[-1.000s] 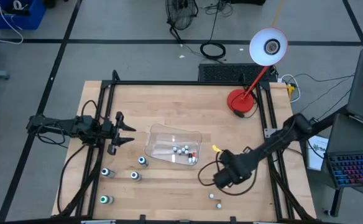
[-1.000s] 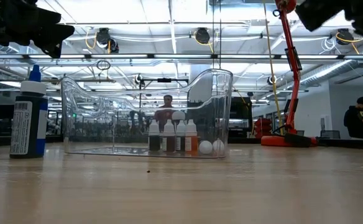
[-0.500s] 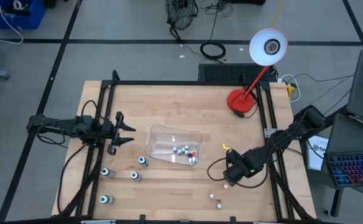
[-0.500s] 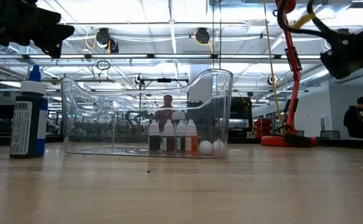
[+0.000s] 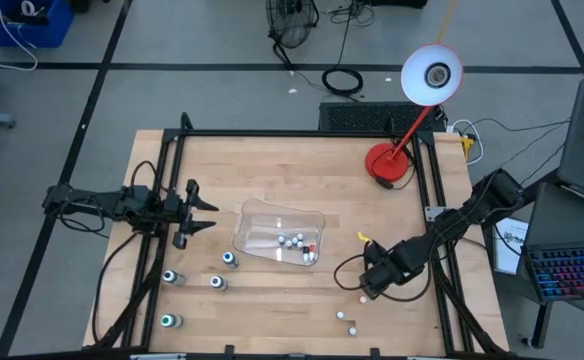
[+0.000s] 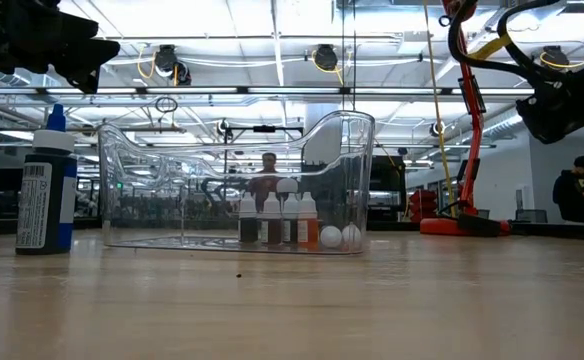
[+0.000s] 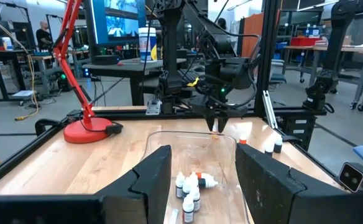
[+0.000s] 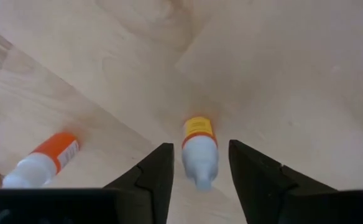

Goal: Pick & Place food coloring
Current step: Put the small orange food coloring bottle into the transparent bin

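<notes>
Label point(image 6: 34, 205) on bottle point(image 6: 45, 180): unreadable.

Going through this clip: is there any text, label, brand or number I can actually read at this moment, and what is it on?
No text can be read in any view.
The label on the dark bottle: rows of print, too small to read.
The screen behind the table: picture only, no legible words.
The yellow-banded bottle and the orange-banded bottle: no print visible.
The small bottles in the tray: nothing readable.
</notes>
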Motion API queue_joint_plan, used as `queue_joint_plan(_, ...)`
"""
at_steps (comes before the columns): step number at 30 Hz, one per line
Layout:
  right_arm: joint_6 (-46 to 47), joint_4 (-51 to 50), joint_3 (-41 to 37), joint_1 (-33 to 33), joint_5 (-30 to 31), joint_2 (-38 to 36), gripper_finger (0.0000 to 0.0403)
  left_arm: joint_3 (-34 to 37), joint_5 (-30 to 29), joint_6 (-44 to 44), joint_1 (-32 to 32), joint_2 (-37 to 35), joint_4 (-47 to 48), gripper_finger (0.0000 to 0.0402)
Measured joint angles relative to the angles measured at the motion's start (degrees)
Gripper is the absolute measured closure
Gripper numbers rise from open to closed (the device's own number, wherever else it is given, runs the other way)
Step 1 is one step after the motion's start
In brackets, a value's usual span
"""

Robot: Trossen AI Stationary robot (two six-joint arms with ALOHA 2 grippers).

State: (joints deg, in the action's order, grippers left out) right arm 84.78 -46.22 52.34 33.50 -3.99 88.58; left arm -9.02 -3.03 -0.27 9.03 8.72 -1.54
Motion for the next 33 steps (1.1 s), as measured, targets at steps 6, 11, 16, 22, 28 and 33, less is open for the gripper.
queue_joint_plan(6,-3.5,-0.1,0.0,0.0,3.3,0.0,0.0335,0.0,0.0,0.0,0.0,0.0,0.0,0.0220)
queue_joint_plan(11,-8.1,2.8,0.0,0.0,5.8,0.0,0.0359,0.0,0.0,0.0,0.0,0.0,0.0,0.0220)
queue_joint_plan(16,-13.9,4.5,2.4,-0.1,11.4,0.1,0.0359,0.0,0.0,0.0,0.0,0.0,0.0,0.0220)
queue_joint_plan(22,-28.7,4.3,12.5,-2.7,19.8,0.1,0.0359,0.0,0.0,0.0,0.0,0.0,0.0,0.0220)
queue_joint_plan(28,-53.3,9.1,23.9,-7.8,25.2,0.0,0.0359,0.0,0.0,0.0,0.0,0.0,0.0,0.0220)
queue_joint_plan(33,-70.3,15.4,30.4,-15.3,21.4,0.2,0.0359,0.0,0.0,0.0,0.0,0.0,0.0,0.0220)
